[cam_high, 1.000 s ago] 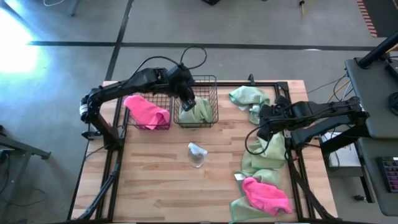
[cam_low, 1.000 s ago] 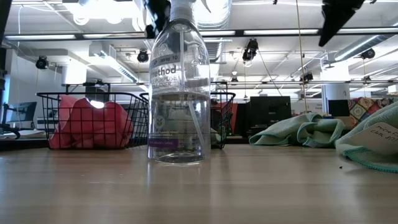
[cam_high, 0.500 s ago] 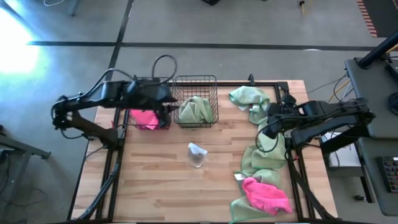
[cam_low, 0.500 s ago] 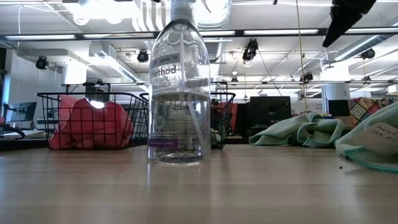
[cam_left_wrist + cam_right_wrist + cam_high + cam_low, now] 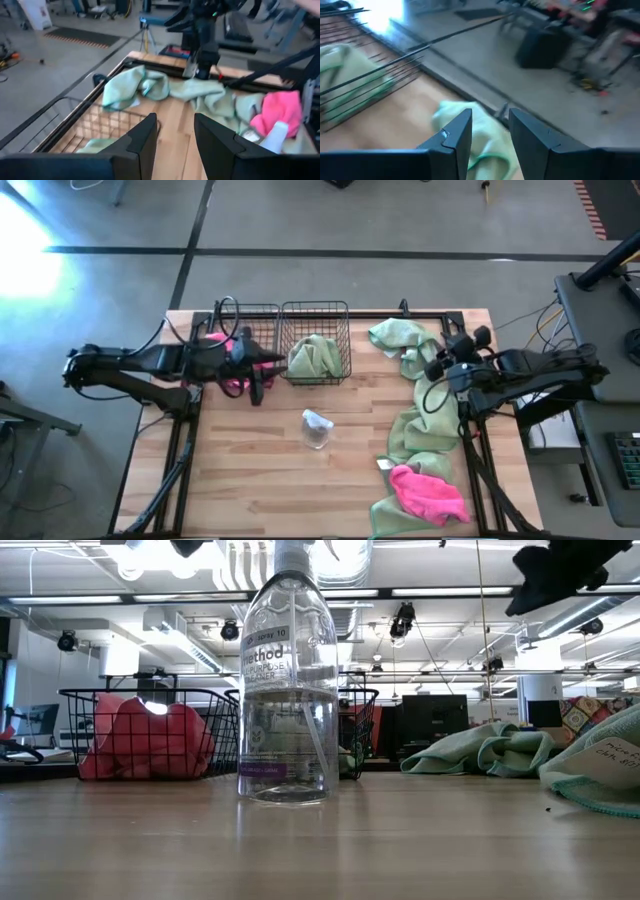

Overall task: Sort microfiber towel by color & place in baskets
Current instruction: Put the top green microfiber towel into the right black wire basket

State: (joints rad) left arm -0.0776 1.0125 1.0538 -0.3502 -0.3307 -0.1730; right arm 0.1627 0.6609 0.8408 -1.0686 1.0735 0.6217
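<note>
My left fingers (image 5: 257, 370) stand apart, empty, over the left basket (image 5: 243, 315) holding a pink towel (image 5: 232, 376). The right basket (image 5: 316, 310) holds a green towel (image 5: 315, 356). More green towels (image 5: 402, 340) and one pink towel (image 5: 430, 492) lie on the bench (image 5: 270, 470) at right. My right fingers (image 5: 434, 368) hover apart, empty, above them.

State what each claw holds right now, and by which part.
Nothing is held. The left claw and the right claw both stand open and empty.
</note>
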